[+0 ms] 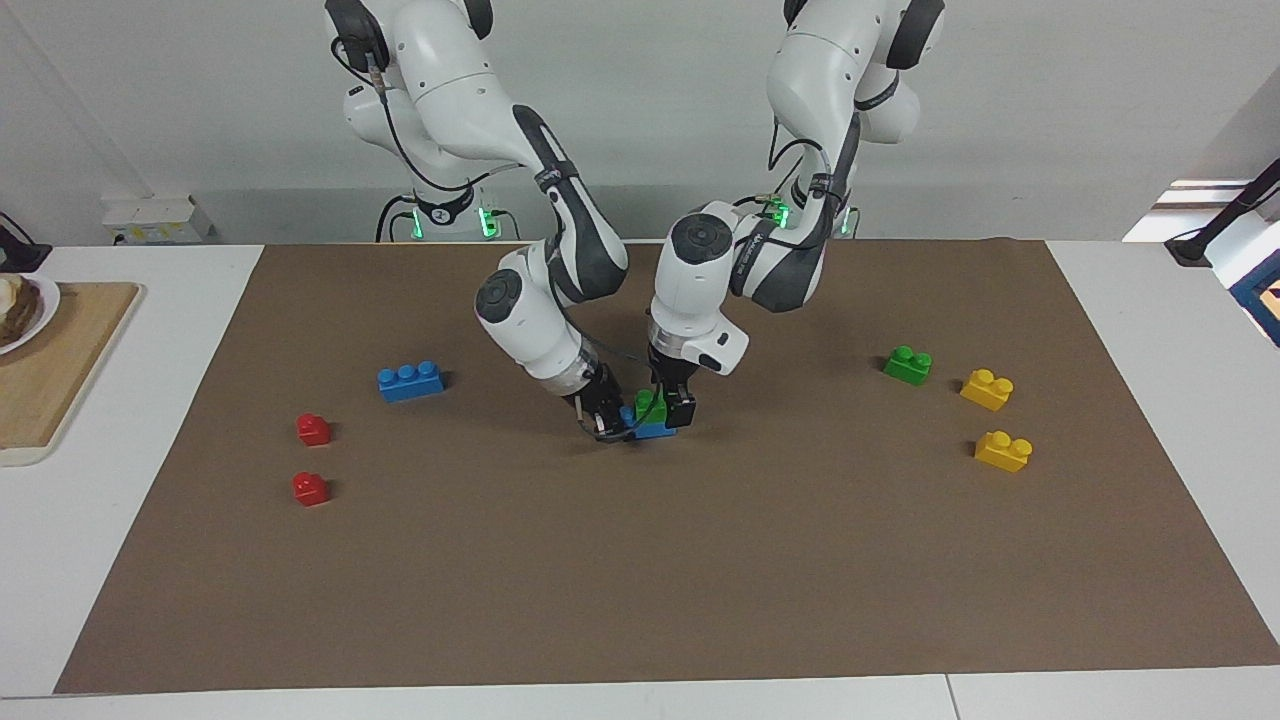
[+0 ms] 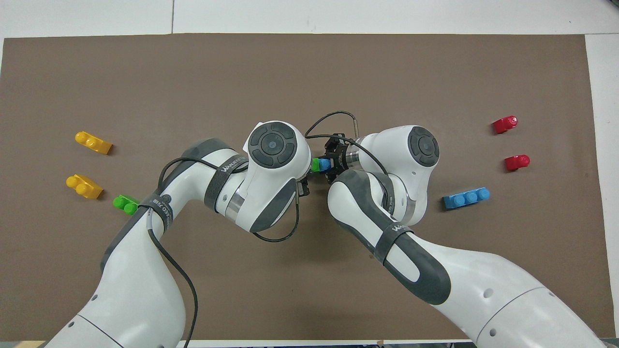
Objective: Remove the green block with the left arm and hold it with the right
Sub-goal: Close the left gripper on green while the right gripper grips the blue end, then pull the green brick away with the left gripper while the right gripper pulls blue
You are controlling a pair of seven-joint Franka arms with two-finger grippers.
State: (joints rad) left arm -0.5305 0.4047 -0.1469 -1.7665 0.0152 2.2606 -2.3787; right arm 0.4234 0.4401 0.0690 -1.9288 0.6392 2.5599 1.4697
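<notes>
The green block (image 1: 647,404) sits studs up on top of a blue brick (image 1: 655,431) in the middle of the brown mat; from above the green block (image 2: 315,165) and one blue stud (image 2: 325,165) show between the two wrists. My left gripper (image 1: 664,408) reaches straight down around the green block. My right gripper (image 1: 612,422) comes in slanted from the right arm's end of the table and is shut on the end of the blue brick; overhead, the right gripper (image 2: 333,164) shows beside the blue stud.
A second green block (image 1: 908,365) and two yellow bricks (image 1: 987,389) (image 1: 1003,451) lie toward the left arm's end. Another blue brick (image 1: 411,381) and two red pieces (image 1: 313,429) (image 1: 310,488) lie toward the right arm's end. A wooden board (image 1: 60,360) rests off the mat.
</notes>
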